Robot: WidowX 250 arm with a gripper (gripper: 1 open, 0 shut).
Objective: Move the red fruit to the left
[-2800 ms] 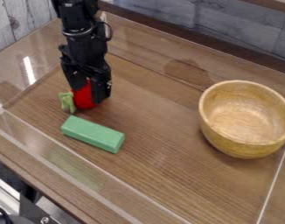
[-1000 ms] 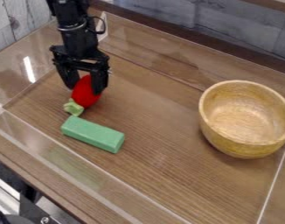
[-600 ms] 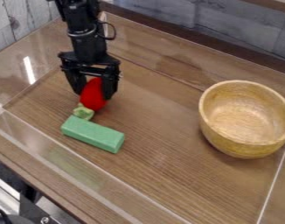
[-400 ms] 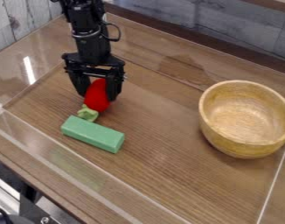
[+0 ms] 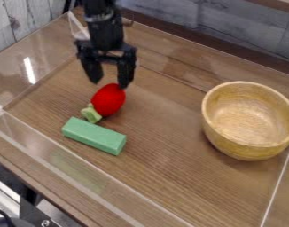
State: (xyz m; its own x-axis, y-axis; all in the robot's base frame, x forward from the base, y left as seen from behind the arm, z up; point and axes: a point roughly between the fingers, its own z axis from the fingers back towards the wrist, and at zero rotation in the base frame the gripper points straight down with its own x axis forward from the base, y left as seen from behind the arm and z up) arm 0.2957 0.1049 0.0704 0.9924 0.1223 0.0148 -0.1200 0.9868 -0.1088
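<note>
The red fruit [image 5: 106, 100] is a small glossy red strawberry-like toy with a green stem end at its lower left. It lies on the wooden table [image 5: 171, 106], just above the green block. My gripper [image 5: 108, 78] hangs just above and behind the fruit, its two black fingers spread apart and holding nothing. It is apart from the fruit.
A flat green rectangular block [image 5: 92, 136] lies just in front of the fruit. A wooden bowl [image 5: 249, 119] stands at the right. A clear wall runs along the table's front and left edges.
The gripper had the fruit between its fingers and carried it slightly right. Now it has let go and risen toward the back; the fruit rests on the table.
</note>
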